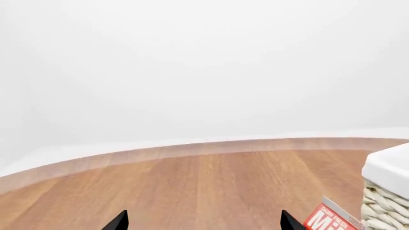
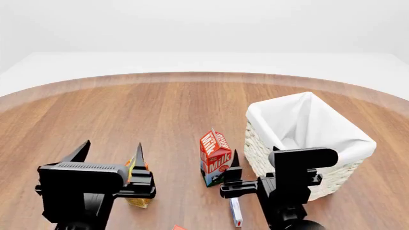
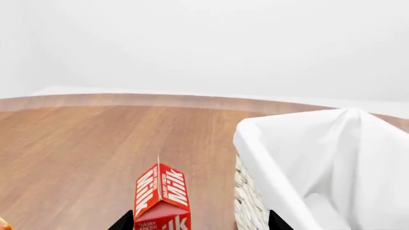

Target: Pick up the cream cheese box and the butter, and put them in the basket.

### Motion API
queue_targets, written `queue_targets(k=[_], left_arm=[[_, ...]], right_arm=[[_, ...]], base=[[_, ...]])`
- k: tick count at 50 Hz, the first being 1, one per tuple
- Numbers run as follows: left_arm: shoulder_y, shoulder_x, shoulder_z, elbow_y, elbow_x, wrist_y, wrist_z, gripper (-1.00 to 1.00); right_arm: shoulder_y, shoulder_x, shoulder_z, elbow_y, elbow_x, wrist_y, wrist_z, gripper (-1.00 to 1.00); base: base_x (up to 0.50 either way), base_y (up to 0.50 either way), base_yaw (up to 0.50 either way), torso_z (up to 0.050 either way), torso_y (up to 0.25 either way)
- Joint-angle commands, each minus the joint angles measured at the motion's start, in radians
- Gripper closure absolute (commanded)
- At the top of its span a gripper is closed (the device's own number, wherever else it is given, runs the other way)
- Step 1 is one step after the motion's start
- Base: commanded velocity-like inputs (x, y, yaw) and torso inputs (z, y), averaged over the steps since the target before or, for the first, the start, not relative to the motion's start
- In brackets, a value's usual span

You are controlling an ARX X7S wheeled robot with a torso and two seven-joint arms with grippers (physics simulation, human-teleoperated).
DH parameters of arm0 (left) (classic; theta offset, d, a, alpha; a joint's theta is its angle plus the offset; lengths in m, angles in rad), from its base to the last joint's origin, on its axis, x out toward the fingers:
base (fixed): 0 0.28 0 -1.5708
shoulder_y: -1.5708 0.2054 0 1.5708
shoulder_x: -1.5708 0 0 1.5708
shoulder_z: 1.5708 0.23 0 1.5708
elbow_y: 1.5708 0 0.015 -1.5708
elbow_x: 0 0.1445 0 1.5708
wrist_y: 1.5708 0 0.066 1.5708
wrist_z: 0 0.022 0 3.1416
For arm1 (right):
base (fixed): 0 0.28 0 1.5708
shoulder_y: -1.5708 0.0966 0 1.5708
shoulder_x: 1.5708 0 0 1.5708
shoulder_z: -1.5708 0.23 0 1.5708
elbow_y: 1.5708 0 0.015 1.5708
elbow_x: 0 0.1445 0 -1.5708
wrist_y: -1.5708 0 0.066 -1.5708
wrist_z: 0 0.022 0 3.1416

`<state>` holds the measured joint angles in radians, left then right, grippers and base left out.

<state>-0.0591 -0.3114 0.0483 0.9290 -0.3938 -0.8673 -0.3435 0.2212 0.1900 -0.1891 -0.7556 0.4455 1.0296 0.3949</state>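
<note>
Both arms are matte black throughout. The left arm's black gripper (image 2: 110, 149) ends in two thin, sharply pointed triangular fingers rising from a wide boxy block whose top edge carries fine ribbing. The right arm's black gripper (image 2: 246, 165) has a rounded horizontal bar on top of a blocky housing, with a pointed finger (image 2: 234, 159) showing. No cables, screws or markings are visible.

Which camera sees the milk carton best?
The head view: the whole milk carton stands beside the basket. The right wrist view cuts off its bottom; the left wrist view catches only a corner.
</note>
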Motion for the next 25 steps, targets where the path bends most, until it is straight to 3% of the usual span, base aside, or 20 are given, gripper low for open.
queue_targets(k=[1,4,9,12,25], left_arm=[[-0.100,0.002,-0.007,0.073,-0.064,-0.143,-0.028,-1.00],[-0.092,-0.023,0.001,0.114,-0.087,-0.164,-0.041,-1.00],[-0.016,-0.108,-0.042,0.116,-0.194,-0.065,-0.150,-1.00],[0.095,-0.120,-0.042,0.071,-0.122,0.088,-0.107,-1.00],[0.126,-0.152,-0.196,0.093,-0.243,0.092,-0.119,-1.00]], right_arm=[[0.031,-0.001,0.021,-0.004,0.028,0.044,0.013,-1.00],[0.037,0.003,0.025,-0.006,0.034,0.050,0.014,-1.00],[0.039,0.002,0.025,0.012,0.034,0.055,0.021,-1.00],[0.044,-0.004,0.020,0.016,0.039,0.065,0.026,-1.00],[0.109,-0.038,0.023,0.063,0.078,0.132,0.039,-1.00]], base=[[0.00,0.00,0.00,0.000,0.000],[0.00,0.00,0.00,0.000,0.000],[0.00,0.00,0.00,0.000,0.000],[0.00,0.00,0.00,0.000,0.000],[0.00,0.00,0.00,0.000,0.000]])
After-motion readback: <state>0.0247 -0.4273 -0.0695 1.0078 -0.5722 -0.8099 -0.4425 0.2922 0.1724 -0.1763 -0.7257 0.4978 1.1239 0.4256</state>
